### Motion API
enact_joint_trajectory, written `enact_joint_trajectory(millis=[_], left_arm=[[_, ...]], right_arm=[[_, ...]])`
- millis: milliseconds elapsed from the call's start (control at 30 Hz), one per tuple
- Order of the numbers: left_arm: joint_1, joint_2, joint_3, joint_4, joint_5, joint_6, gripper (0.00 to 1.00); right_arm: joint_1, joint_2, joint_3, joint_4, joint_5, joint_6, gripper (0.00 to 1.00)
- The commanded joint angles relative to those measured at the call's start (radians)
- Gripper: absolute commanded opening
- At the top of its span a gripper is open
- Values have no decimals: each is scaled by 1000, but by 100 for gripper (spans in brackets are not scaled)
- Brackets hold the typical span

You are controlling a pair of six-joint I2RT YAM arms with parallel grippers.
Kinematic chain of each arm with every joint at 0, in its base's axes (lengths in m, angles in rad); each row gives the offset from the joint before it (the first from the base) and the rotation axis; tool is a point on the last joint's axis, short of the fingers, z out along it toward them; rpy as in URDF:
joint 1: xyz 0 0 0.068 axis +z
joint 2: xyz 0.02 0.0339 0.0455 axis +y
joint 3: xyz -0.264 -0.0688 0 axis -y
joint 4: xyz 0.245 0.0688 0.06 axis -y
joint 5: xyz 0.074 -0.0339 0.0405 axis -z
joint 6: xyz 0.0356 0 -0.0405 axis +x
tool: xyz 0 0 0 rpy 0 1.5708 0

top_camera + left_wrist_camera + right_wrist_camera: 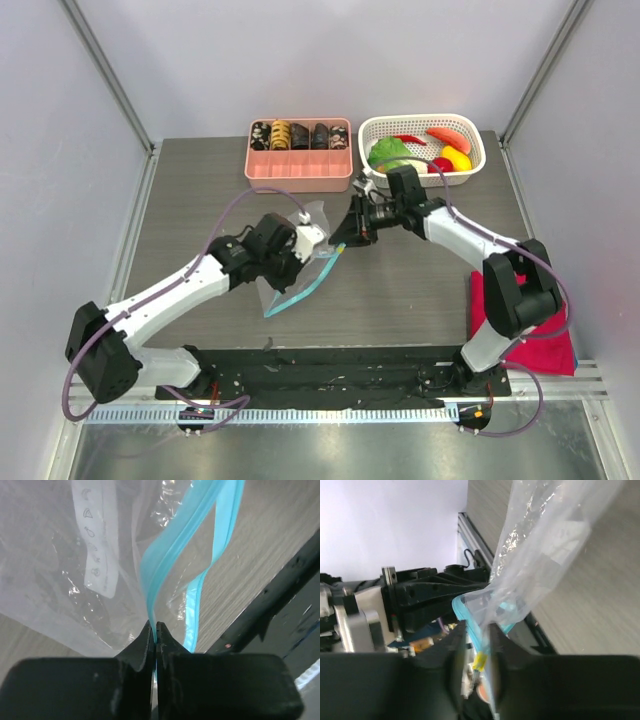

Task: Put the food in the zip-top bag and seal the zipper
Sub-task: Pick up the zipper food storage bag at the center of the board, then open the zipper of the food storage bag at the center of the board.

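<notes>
holding the zip-top bag (283, 283) by its mouth, food not in yet

we pinch the light-blue zipper (150, 575) in the clenched left gripper (154, 626) at mid-table. the right gripper (476, 630), at three o'clock of it, straddles the bag's edge, slightly parted, likely to spread the mouth; we cannot tell if it grips. lettuce (388, 152) and other toy produce wait in the white basket (420, 120) at one o'clock.

Desk (410, 300): grey wood grain is seen.
Pink tray (300, 173): set at the desk's far edge.
Dark rolls (298, 135): lined up in the tray's rear compartment.
White lattice basket (420, 119): placed just right of the tray.
Red cloth (548, 352): laid at the near right corner.
</notes>
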Motion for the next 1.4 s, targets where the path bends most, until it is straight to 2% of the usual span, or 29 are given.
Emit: enact_joint_trajectory(millis=[0,33,100,200,300,400,500,667,833,933,1000,1033,1067,1100,1133,1167,1233,1300,1367], left_arm=[[130,-23,56,26,98,-279,0],[159,-22,59,29,108,-315,0],[235,-16,56,42,135,-414,0],[317,-14,33,81,180,-531,0],[356,-10,16,119,268,-597,0],[371,0,16,173,334,-672,0],[387,16,35,204,378,-728,0],[422,47,59,213,430,-783,0],[434,35,16,272,493,-820,0],[439,36,1,302,543,-834,0],[442,36,4,287,549,-824,0],[445,32,2,286,549,-823,0],[450,27,2,279,546,-817,0],[456,23,1,261,533,-798,0],[459,18,9,245,520,-783,0],[462,14,15,218,493,-760,0],[465,-9,42,141,377,-678,0],[465,-32,59,103,233,-633,3],[465,-52,68,64,163,-584,7]], right_arm=[[30,103,228,-76,108,-143,54],[13,118,307,-100,115,-159,64],[-4,126,365,-120,151,-171,78],[-24,71,373,-131,236,-219,88],[-26,-21,287,-114,276,-242,88],[-9,-101,94,78,306,-164,84],[46,-116,37,145,354,-142,82],[111,-67,73,134,368,-168,76],[170,-11,122,116,417,-205,72],[207,35,133,142,448,-217,67],[221,77,158,140,445,-213,60],[230,83,164,140,441,-210,53],[230,88,167,136,437,-209,36],[230,88,168,130,434,-211,27],[232,80,170,119,434,-217,6],[232,73,169,102,441,-240,1],[229,30,158,44,472,-272,1],[230,-4,129,-17,578,-318,1],[229,-20,104,-62,645,-361,1]])
